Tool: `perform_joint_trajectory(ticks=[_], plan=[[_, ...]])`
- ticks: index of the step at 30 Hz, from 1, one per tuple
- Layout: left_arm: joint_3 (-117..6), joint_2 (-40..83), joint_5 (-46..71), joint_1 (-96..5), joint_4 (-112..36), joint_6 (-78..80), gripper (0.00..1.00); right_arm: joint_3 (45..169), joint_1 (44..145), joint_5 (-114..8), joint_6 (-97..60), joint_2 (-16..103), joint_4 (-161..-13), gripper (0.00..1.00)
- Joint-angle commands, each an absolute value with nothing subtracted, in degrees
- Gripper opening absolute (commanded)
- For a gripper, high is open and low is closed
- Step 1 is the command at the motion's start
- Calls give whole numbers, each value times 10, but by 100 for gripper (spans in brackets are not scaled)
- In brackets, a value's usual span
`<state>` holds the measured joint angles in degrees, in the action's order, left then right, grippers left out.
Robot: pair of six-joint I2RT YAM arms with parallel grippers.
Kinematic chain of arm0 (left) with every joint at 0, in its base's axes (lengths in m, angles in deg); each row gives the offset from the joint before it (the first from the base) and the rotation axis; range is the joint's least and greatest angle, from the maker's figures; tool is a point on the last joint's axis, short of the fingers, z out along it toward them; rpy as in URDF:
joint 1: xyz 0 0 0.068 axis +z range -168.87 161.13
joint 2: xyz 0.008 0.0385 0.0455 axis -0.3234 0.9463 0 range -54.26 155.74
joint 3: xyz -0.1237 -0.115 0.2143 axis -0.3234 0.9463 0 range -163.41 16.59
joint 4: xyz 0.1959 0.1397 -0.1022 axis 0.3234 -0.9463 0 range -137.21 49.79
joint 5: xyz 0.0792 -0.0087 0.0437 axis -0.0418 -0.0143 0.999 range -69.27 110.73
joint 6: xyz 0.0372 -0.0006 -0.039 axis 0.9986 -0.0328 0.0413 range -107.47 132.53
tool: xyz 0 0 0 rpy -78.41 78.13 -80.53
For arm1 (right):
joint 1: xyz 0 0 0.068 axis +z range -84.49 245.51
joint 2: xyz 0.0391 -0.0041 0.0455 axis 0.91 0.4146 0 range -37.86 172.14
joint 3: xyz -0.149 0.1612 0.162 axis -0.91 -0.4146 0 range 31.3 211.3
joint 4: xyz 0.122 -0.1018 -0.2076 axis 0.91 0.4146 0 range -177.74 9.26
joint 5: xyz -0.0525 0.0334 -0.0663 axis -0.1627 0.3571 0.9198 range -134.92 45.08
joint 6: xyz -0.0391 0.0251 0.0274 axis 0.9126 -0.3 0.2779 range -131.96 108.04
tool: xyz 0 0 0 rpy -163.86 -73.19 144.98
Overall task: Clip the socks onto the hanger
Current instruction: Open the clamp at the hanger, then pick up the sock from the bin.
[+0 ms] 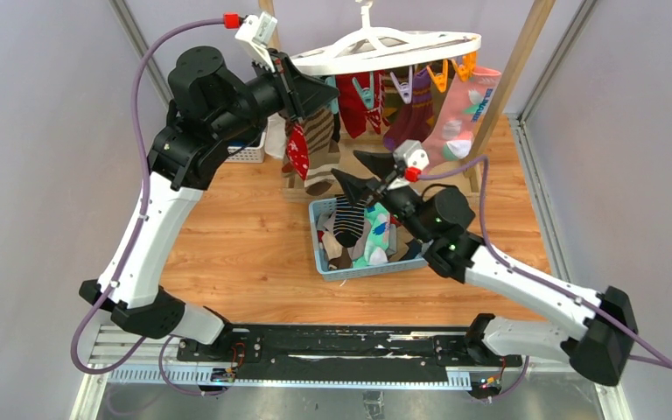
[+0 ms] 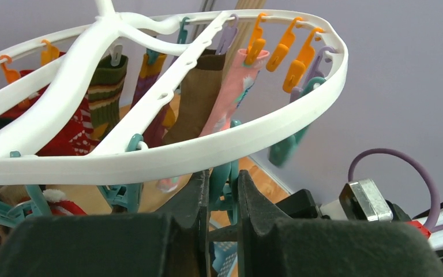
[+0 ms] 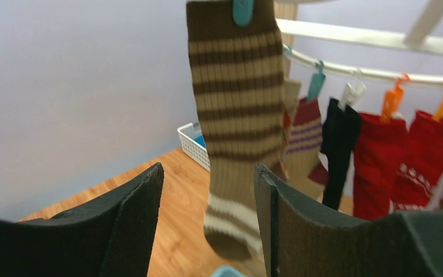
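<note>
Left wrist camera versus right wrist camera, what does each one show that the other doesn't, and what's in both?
Only the left wrist view shows the left hand closed around a teal clip under the rim of the white hanger, a pink sock and empty orange clips. Only the right wrist view shows a brown striped sock hanging full length and a white basket by the wall. Both show the open right hand, the hanger, red socks clipped to it and the wooden floor.

Black-and-white arms (image 1: pixel 153 236) — purple cables (image 1: pixel 147 66)
</note>
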<state>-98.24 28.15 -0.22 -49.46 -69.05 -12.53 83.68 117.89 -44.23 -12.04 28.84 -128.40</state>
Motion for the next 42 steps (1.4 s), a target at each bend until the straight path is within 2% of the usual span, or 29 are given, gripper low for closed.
perform_joint_trajectory(ticks=[1, 10, 16, 22, 35, 42], plan=[[-964, 282, 13, -488, -714, -131, 0, 759, 1183, -395, -96, 211, -1221, 59], [-976, 338, -35, -491, -681, -186, 0, 692, 1182, -331, -83, 125, -1064, 60], [-953, 350, -71, -491, -645, -242, 0, 694, 1182, -318, -72, 130, -991, 62], [-951, 339, -71, -495, -658, -229, 0, 713, 1182, -343, -71, 228, -984, 62], [-882, 265, -41, -493, -710, -159, 0, 742, 1156, -367, -134, 447, -1094, 63], [-886, 258, -29, -493, -725, -141, 0, 775, 1122, -249, -205, 469, -994, 62]])
